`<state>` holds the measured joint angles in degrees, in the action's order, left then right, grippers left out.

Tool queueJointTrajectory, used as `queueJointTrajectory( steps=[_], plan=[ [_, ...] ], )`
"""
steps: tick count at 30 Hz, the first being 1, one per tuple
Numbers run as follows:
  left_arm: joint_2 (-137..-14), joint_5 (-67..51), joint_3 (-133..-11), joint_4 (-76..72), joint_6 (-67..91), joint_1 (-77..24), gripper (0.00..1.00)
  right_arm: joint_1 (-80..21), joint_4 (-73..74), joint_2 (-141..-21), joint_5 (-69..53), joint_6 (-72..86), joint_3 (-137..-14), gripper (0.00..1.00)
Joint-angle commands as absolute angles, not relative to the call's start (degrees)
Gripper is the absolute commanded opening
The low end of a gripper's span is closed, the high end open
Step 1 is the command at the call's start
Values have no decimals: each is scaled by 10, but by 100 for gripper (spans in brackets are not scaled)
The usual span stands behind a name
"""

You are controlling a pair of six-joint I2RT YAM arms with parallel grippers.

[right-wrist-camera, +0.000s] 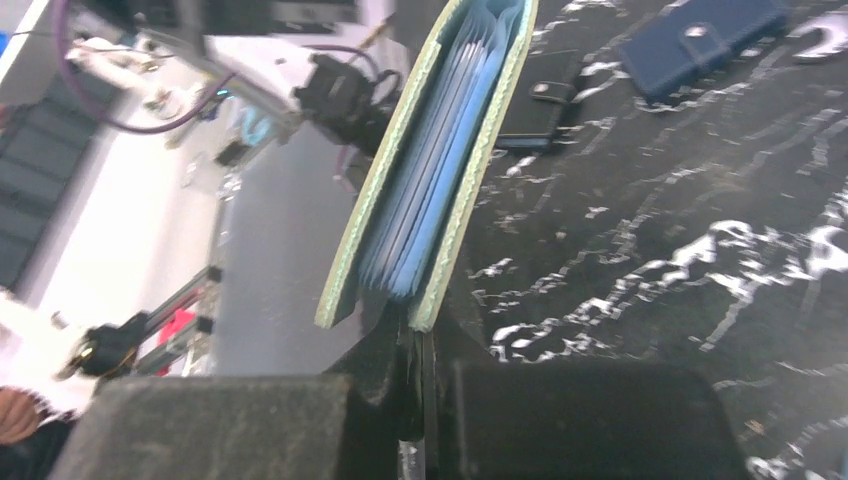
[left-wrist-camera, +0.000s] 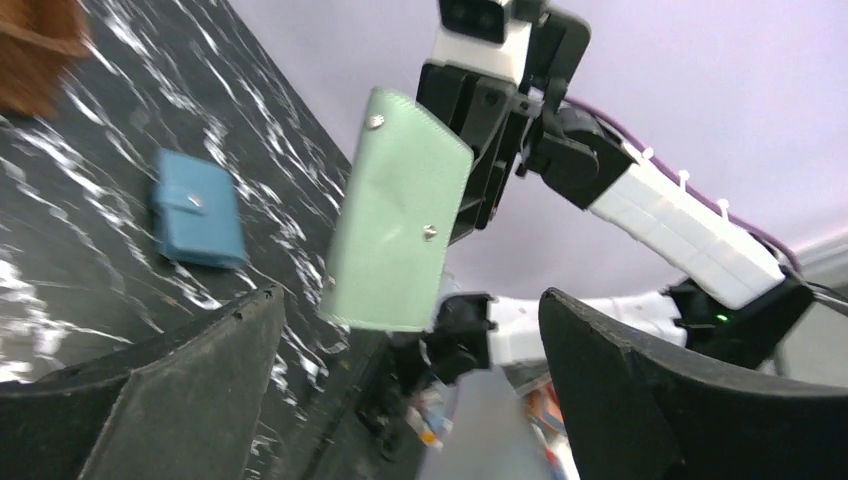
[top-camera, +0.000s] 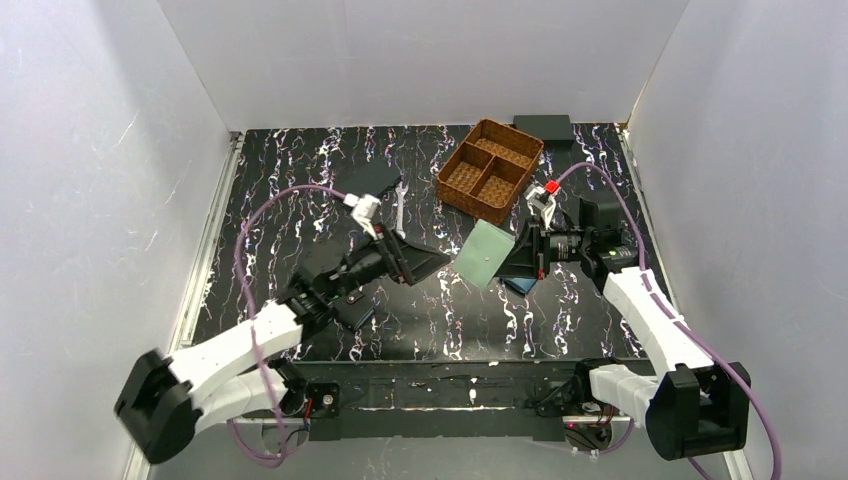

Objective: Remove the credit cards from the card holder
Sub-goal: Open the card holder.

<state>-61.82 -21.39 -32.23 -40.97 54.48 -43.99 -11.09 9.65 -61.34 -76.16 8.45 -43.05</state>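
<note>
Foreground, right wrist view: the black fingers of the right end effector (right-wrist-camera: 418, 345) are pressed together on the near end of a pale mint-green folding card holder (right-wrist-camera: 440, 170). The card holder stands up and away from them, clear of the black, white-veined marbled bench (right-wrist-camera: 700, 260). It is slightly ajar; light blue leaves fill the gap between its two green covers, and whether credit cards sit among them cannot be told. In the top view the card holder hangs above the bench between the two arms, just to the near side of a brown woven wicker basket (top-camera: 490, 170) with three compartments. The left end effector (left-wrist-camera: 410, 298) points at it with its dark fingers spread wide apart, holding nothing and not touching it. Through that gap the left wrist view shows the card holder's outer cover, tilted, with two small metal snap studs. A bright blue snap wallet (left-wrist-camera: 197, 222) lies flat on the bench below and beside the right end effector. Beyond the card holder in the right wrist view lie a black wallet (right-wrist-camera: 540, 98), a navy blue wallet (right-wrist-camera: 700, 38) and, near it, a silver wrench (right-wrist-camera: 825, 25).
</note>
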Motion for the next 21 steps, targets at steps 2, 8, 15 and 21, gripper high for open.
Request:
queueJointTrajectory(
  steps=[2, 8, 15, 21],
  plan=[
    [-486, -78, -295, -223, 382, -438, 98, -101, 185, -610, -626, -15, -458, 1],
    [-543, -47, -368, -127, 277, -518, 98, -110, 226, -661, -591, -13, -475, 1],
    [-667, 94, -442, -106, 217, -616, 98, -120, 207, -677, -582, 28, -464, 1],
    [-748, 191, -506, -100, 205, -670, 98, -121, 192, -680, -584, 42, -457, 1]
  ],
)
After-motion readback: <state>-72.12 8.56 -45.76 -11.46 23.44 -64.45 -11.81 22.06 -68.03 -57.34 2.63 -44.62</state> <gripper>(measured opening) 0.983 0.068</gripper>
